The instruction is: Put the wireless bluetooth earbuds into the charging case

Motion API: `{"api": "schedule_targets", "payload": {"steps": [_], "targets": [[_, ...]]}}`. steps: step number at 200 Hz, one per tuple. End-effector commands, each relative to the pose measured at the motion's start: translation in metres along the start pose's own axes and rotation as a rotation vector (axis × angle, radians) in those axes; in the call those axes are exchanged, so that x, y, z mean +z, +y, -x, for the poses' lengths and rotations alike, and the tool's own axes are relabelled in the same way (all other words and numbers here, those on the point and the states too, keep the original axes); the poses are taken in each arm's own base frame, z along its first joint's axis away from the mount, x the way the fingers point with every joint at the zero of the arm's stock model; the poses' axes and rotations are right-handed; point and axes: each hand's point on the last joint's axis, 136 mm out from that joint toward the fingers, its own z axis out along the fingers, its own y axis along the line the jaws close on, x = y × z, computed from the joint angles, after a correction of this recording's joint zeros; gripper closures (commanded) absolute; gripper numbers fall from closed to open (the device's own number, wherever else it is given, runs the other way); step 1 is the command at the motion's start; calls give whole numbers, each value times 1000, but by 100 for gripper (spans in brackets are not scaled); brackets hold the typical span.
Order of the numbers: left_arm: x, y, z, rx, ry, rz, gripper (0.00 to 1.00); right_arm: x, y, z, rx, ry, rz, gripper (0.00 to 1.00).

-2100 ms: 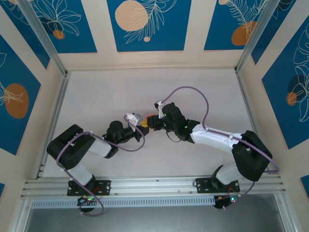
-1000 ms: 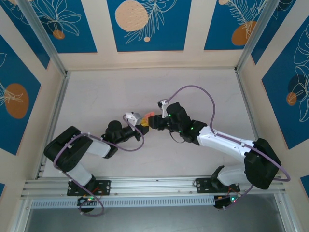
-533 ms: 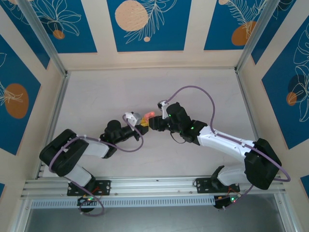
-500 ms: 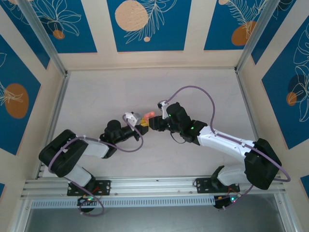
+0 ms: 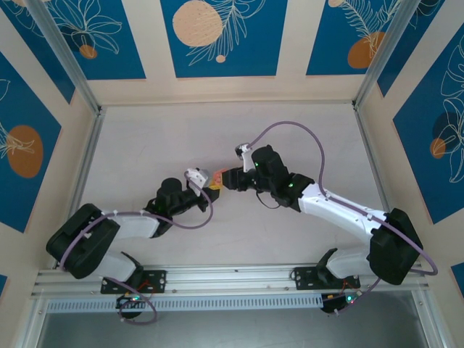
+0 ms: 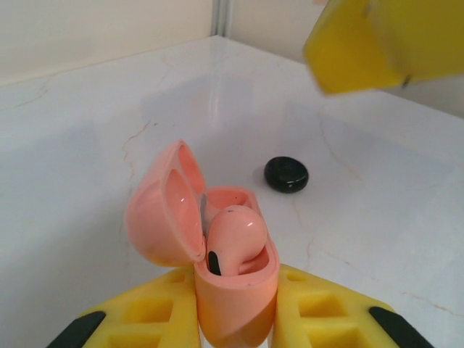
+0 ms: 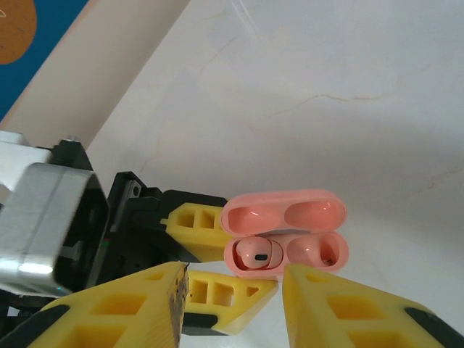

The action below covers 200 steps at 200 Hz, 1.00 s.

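Mid-table (image 5: 145, 138), the L gripper (image 6: 235, 281) clamps the pink case (image 6: 235, 301) low on its body. One yellow finger sits on each side, jaws narrow around it. The case stands upright w/ its lid hinged open, lid leaning to the left in the L wrist view. One pink bud (image 6: 235, 235) sits in a slot, rounded head up. The R wrist view puts that bud in the left-hand slot. The slot beside it looks empty, though the glossy pink makes that hard to confirm.

The R gripper (image 7: 233, 281) hovers near the case, facing the L gripper. Its fingers are spread apart w/ nothing between them, and they are clear of the case. From above, both grippers meet almost tip to tip near the ctr of the table, arms reaching in from either side.

Beyond the case, a small glossy black thing (image 6: 286, 174) lies flat on the table, well apart from both grippers. It is prob. a bud or a second case, too small to tell.
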Motion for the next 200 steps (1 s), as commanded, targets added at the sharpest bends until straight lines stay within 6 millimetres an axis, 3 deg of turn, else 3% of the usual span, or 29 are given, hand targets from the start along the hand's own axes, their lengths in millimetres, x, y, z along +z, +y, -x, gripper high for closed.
{"api": "schedule_targets", "payload": {"steps": [1, 63, 124, 200], "targets": [[-6, 19, 7, 15, 33, 86, 77, 1, 8, 3, -30, 52, 39, 59], [-42, 58, 5, -72, 91, 217, 77, 21, 12, 8, -72, 190, 60, 60], [-98, 94, -2, -197, 111, 417, 77, 47, -5, 13, -50, 363, 0, 60], [-123, 103, -8, -270, 167, 520, 77, 97, -41, -12, 5, 617, -136, 60]]}}
